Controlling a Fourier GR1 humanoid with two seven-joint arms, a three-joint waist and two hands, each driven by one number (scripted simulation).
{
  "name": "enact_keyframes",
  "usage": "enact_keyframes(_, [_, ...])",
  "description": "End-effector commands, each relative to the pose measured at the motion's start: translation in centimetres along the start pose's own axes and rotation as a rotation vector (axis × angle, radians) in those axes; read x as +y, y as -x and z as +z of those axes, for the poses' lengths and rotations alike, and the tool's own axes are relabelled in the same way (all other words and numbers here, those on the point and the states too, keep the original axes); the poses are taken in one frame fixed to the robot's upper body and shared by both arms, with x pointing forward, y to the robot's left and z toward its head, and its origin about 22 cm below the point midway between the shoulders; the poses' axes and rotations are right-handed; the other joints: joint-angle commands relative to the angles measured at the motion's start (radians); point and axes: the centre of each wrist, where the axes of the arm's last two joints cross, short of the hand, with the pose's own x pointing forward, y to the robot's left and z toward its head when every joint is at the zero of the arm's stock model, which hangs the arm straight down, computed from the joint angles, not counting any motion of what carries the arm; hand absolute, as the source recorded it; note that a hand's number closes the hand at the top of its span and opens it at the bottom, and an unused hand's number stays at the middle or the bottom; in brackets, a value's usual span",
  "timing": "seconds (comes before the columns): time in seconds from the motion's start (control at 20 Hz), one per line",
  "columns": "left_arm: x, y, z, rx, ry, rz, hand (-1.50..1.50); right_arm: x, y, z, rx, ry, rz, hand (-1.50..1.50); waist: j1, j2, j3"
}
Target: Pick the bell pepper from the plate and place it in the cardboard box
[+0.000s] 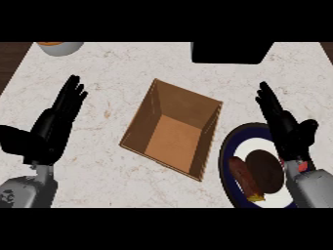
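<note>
The bell pepper [264, 171] was not in clear view; a dark reddish-brown, rounded item was seen lying on the dark-rimmed plate [227, 146] at the lower right of the marble counter [111, 68], with a longer reddish item [244, 179] just beside it on the same plate. The open cardboard box [171, 128] was set near the middle of the counter, just left of the plate, with nothing visible inside. The right hand [284, 128] was held over the plate's far right edge, its fingers straight and pointing away, nothing grasped. The left hand [48, 128] was shown at the left of the counter, released as well, fingers extended and thumb spread, well apart from the box. A pale bowl [59, 47] and a black object [230, 52] were noted at the far edge.

The task was judged to be at its start, with the pepper not yet picked. The next move would call for the right hand to be brought over the pepper and closed around it, without the items on the plate being disturbed.
</note>
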Motion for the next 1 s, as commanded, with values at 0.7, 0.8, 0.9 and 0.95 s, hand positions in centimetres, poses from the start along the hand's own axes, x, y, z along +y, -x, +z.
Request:
enact_keyframes(0.7, [4.6, 5.7, 3.8, 0.167, -0.178, -0.326, 0.0, -12.0, 1.8, 1.7, -0.485, 0.272, 0.328, -1.5, -0.024, 0.004, 0.003])
enact_keyframes(0.8, [5.7, 4.6, 3.5, 0.169, -0.157, -0.329, 0.0, -11.8, 0.3, 2.1, -0.444, 0.181, 0.506, -1.5, -0.027, 0.002, 0.002])
enact_keyframes(0.9, [4.3, 5.6, 4.3, 0.165, -0.155, -0.311, 0.0, -13.6, -0.3, 2.8, -0.366, 0.134, 0.66, -1.5, -0.029, 0.0, 0.001])
enact_keyframes(0.95, [5.1, 6.1, 4.7, 0.181, -0.172, -0.329, 0.0, -14.4, -0.2, 3.6, -0.35, 0.096, 0.761, -1.5, -0.033, 0.0, 0.0])
